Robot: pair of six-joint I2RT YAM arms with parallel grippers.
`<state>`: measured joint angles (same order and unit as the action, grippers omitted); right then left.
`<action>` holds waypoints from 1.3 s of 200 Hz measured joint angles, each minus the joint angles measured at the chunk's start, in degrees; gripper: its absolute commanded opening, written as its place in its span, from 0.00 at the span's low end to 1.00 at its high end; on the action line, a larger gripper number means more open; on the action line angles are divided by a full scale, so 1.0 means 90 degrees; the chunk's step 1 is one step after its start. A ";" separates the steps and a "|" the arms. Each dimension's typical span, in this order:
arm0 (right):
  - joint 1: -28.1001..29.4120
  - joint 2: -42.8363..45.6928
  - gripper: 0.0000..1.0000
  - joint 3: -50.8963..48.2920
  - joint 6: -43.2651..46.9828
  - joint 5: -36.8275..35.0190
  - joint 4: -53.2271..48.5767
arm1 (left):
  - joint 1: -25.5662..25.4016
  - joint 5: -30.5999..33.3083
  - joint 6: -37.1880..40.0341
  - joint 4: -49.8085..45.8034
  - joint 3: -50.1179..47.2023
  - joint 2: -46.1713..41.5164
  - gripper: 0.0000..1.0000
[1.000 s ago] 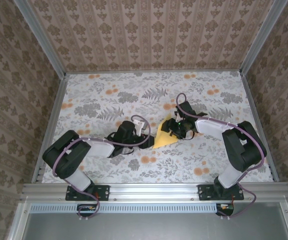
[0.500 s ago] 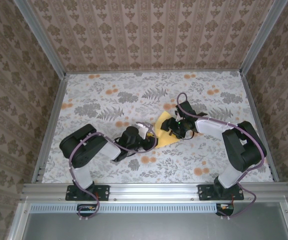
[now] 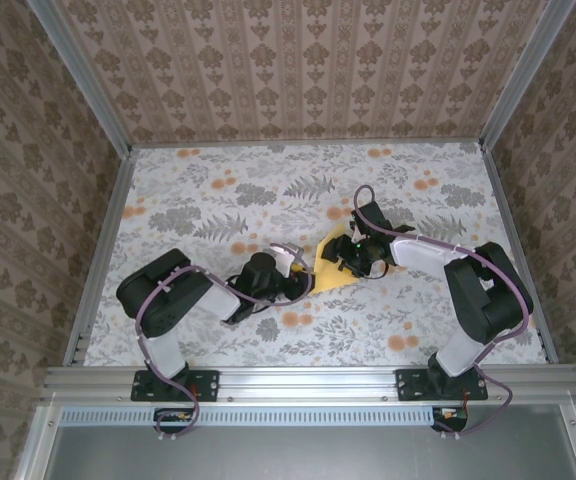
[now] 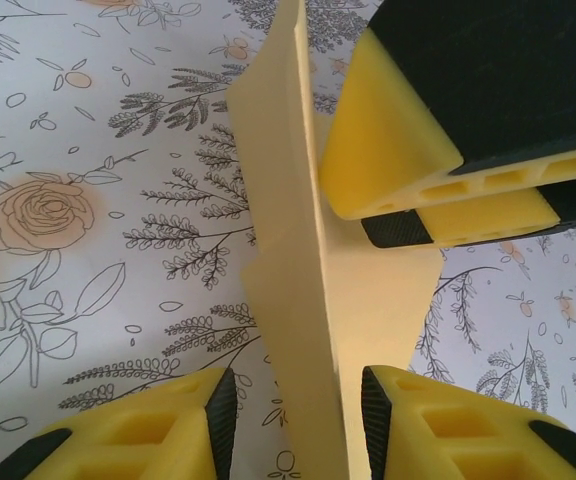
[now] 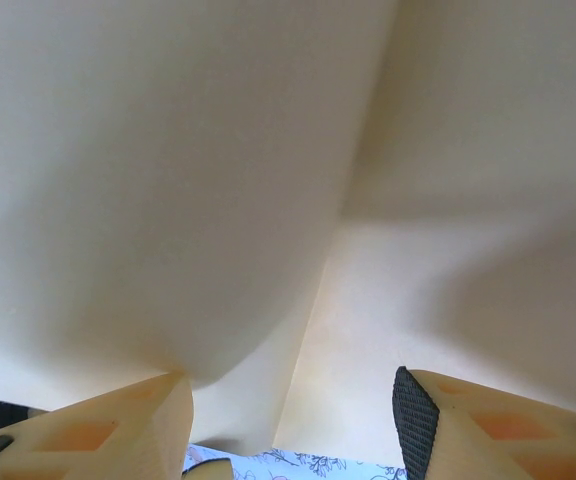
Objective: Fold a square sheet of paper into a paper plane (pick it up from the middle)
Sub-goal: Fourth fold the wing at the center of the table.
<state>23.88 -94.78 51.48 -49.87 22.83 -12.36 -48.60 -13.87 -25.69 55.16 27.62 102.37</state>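
Overhead, the floral table carries the folded sheet of paper mid-table, between both arms.
Left wrist view alone shows its raised flap standing inside the left gripper, jaws parted, unclamped; right gripper, likewise apart, sits against the paper.

The paper is thin, matt and pale yellow, smooth with one sharp crease. The table wears a matt sheet printed with flowers; cloth or paper, I cannot tell. The walls are matt and patterned like wallpaper. The rails are dull silver metal. The arms have smooth black and white plastic shells with a slight sheen, and purple sheathed cables. The left gripper has fingers of matt yellow plastic, moulded hollow, with black rubbery pads.
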 measured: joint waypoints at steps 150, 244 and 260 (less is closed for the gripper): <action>-0.0090 0.0359 0.57 -0.0039 0.0192 0.0005 0.0041 | 0.0223 -0.0233 -0.0134 -0.0568 0.0243 -0.0238 0.03; 0.0068 0.0476 0.51 -0.0100 0.0481 0.0185 0.0296 | 0.0398 0.0289 0.0661 -0.2851 0.0231 -0.1566 0.02; 0.0114 0.0352 0.47 -0.0097 0.0525 0.0187 0.0355 | 0.0359 0.0289 0.0729 -0.3172 0.0398 -0.1389 0.01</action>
<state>24.91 -91.61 50.61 -45.15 24.51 -9.17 -45.36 -11.27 -19.14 26.61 31.20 89.86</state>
